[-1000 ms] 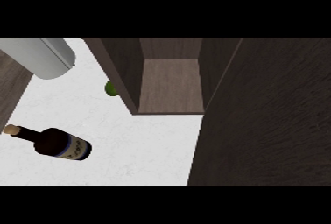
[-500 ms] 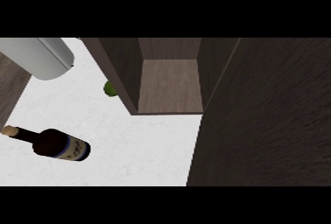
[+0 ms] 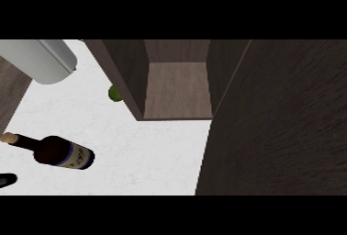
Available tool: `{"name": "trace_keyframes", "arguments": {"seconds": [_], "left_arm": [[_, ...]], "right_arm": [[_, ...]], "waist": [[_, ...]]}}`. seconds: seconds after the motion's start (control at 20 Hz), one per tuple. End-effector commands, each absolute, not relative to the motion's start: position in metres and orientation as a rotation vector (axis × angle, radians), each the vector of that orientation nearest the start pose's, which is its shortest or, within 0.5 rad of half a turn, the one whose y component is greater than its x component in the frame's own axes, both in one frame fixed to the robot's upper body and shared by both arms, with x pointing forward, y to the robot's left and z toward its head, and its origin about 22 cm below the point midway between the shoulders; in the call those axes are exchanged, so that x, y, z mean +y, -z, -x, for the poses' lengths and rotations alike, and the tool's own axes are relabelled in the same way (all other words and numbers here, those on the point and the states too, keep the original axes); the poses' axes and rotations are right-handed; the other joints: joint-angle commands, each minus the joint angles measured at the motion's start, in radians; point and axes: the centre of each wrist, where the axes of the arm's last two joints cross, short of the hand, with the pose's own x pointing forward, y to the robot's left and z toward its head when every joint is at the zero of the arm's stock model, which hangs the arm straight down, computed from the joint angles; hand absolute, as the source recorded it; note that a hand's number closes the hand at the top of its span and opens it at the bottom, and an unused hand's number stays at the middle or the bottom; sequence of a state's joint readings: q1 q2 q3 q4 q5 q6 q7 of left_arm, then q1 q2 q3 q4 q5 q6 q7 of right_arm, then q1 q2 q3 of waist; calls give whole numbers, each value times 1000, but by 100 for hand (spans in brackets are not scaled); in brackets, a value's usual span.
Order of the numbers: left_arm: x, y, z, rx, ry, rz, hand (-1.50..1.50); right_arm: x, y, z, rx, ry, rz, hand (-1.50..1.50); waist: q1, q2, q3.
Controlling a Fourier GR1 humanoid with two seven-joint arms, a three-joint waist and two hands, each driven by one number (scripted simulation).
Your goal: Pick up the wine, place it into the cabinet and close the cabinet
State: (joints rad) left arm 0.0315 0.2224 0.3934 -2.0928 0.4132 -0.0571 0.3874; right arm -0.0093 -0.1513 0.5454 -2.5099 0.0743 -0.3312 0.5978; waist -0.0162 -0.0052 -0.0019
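The wine bottle (image 3: 58,152) stands upright on the white counter at the left. It is dark with a cream label, and its tan-capped neck points to the upper left of the view. The open cabinet (image 3: 177,89) stands at the top centre, and its wooden shelf is bare. Its dark door (image 3: 278,124) is swung open and fills the right side of the view. A small black part of my left hand (image 3: 4,180) shows at the lower left edge, just below the bottle and apart from it. My right hand does not show.
A grey-white cylinder (image 3: 41,59) lies at the top left. A green object (image 3: 115,93) is half hidden behind the cabinet's left wall. White counter (image 3: 149,160) stretches between the bottle and the door.
A black bit of my left hand has come into view at the lower left edge. The bottle and the cabinet have stayed where they were.
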Motion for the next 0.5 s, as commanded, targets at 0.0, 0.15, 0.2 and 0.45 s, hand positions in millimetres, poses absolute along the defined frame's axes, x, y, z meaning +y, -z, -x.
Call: {"name": "trace_keyframes", "arguments": {"seconds": [0.0,0.15,0.2,0.45], "left_arm": [[336,-124,-169,-1733,-184,-78,-150],[336,-91,-183,-1728,-205,-94,-150],[342,-92,-189,-1729,-212,-85,-150],[355,-63,-180,-1722,-206,-131,-150]], "right_arm": [[-177,-217,-80,-1930,-96,-255,-150],[-167,-210,-93,-1953,-111,-260,-150],[-175,-214,-92,-1935,-96,-252,-150],[-172,-221,-92,-1945,-98,-256,-150]], "waist": [[5,-6,-1],[-1,0,-1],[2,2,0],[2,0,-1]]}}
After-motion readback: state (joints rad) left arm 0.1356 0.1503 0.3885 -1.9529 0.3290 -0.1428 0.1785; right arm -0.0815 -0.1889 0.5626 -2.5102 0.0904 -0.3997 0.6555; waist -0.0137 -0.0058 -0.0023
